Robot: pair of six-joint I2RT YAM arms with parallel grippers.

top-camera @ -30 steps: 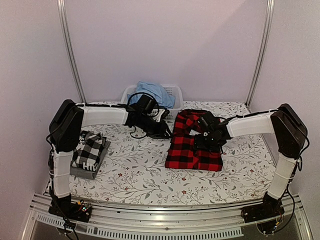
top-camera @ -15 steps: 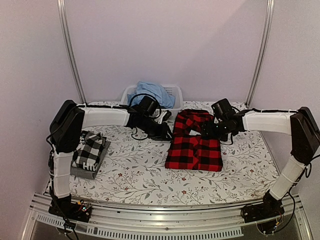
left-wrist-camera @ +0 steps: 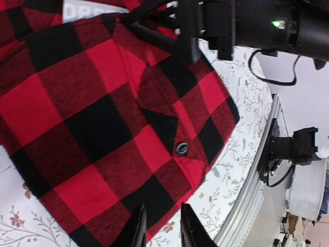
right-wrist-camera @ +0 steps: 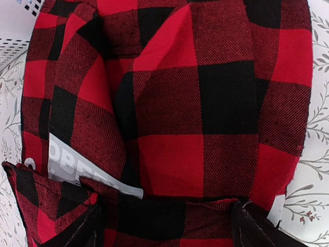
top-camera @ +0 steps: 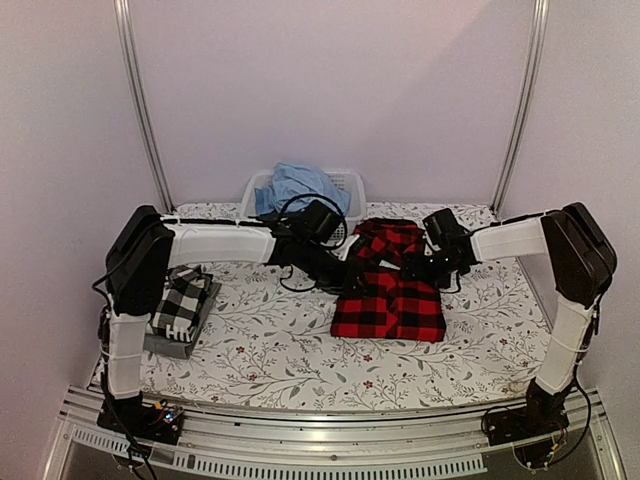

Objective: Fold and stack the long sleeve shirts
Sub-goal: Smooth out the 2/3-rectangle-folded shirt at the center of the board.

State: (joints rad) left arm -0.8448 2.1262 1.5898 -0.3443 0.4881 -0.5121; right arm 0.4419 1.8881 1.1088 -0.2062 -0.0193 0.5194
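floral tablecloth under red flannel; label reads "obe"

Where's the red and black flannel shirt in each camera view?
Top external: the flannel shirt lies right of centre.
Left wrist: it fills the left and middle.
Right wrist: it fills nearly everything.
Shared landmark: the floral table cover beneath it.

My right gripper is spread wide, its dark fingers at the lower corners, and a raised fold of the soft red-and-black buffalo-check flannel shirt runs between them. That shirt fills nearly everything I see. A grey tag with white letters shows at lower left. A white floral-printed tablecloth edges the right, and a white plastic lattice basket sits at top left
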